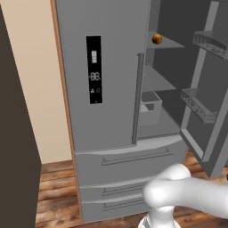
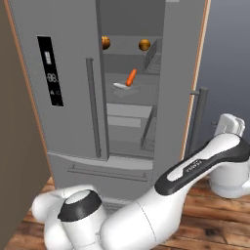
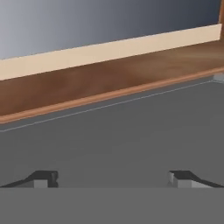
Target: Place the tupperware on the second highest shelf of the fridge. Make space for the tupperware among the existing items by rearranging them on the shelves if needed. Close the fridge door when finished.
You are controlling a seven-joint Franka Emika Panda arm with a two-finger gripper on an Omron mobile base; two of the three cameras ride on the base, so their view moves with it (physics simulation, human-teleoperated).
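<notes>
Pushing fridge (image 1: 107, 67) door shut, still open

Both base views near, facing fridge (image 1: 107, 80)

A tall grey French-door fridge (image 1: 111, 89) stands with its right door panel (image 1: 209, 89) swung open, grey bins (image 1: 199, 104) lining the door's inner face. Left of the opening, a black display panel (image 1: 94, 70) sits on the closed left door beside a long vertical bar handle (image 1: 138, 98). Inside, a small orange ball (image 1: 156, 39) rests on an upper shelf, above a translucent grey drawer (image 1: 150, 108). A white robot arm (image 1: 187, 191) crosses in front of the fridge's bottom drawers (image 1: 129, 162).
</notes>
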